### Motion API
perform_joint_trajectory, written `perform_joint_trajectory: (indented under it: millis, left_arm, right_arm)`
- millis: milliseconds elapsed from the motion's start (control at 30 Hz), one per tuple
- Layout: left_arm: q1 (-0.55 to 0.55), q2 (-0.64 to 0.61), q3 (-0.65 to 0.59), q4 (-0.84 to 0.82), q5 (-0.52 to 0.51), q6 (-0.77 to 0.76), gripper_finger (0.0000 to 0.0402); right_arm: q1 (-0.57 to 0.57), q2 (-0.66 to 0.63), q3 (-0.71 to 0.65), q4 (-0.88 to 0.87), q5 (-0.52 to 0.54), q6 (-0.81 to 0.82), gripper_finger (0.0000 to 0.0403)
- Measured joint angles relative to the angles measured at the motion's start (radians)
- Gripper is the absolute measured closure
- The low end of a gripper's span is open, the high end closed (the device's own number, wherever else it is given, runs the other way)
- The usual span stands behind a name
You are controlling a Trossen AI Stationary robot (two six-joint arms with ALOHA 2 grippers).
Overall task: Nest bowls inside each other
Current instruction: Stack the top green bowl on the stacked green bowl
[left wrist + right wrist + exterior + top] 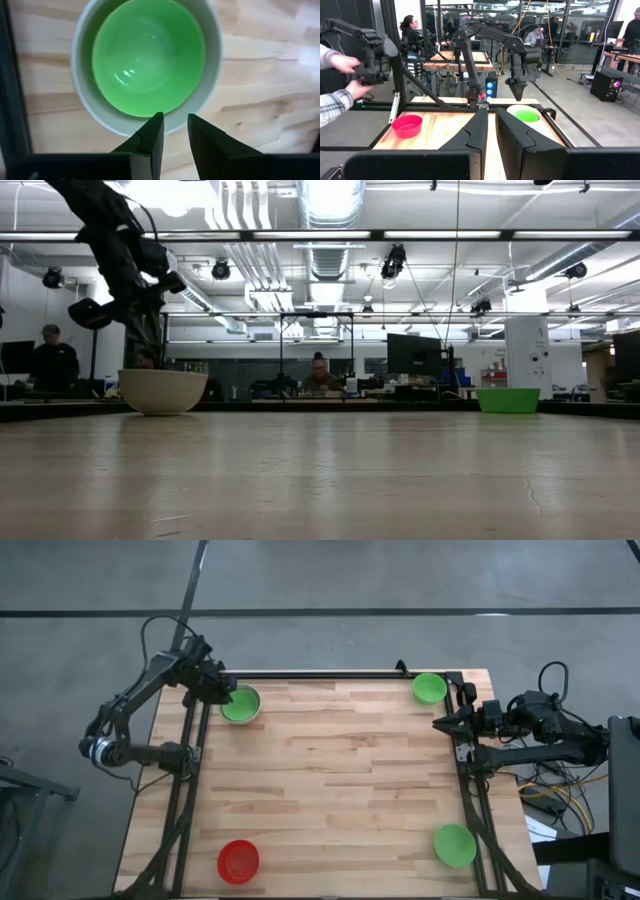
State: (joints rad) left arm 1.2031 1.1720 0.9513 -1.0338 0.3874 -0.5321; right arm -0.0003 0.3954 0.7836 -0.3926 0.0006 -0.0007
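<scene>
Green bowl (148, 60) sits nested in whitish-grey bowl (212, 75); left gripper (174, 127), fingers slightly apart and empty, should lift straight up, avoiding the rim.

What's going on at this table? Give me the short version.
The robot is nesting bowls. One green bowl already sits inside the whitish-grey bowl at the far left corner, and the left gripper hangs just above their rim, jaws apart, empty. The right gripper waits at the right edge. Two more green bowls and a red bowl sit loose.

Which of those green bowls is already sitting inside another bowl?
The green bowl at the table's far left corner, under the left hand. It sits inside a whitish-grey bowl; the other two stand alone.
</scene>
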Motion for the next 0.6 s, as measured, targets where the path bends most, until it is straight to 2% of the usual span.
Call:
perform_joint_trajectory:
  millis: [300,600]
  left_arm:
    - [-0.108,-0.113,-0.006,0.085,0.005,-0.045,0.0310]
    - [-0.270,-0.127,-0.007,0.217,-0.037,-0.113,0.0310]
  right_arm:
    - [0.000,0.000,0.000,0.000,0.000,0.000,0.0369]
    - [0.000,0.000,0.000,0.000,0.000,0.000,0.0369]
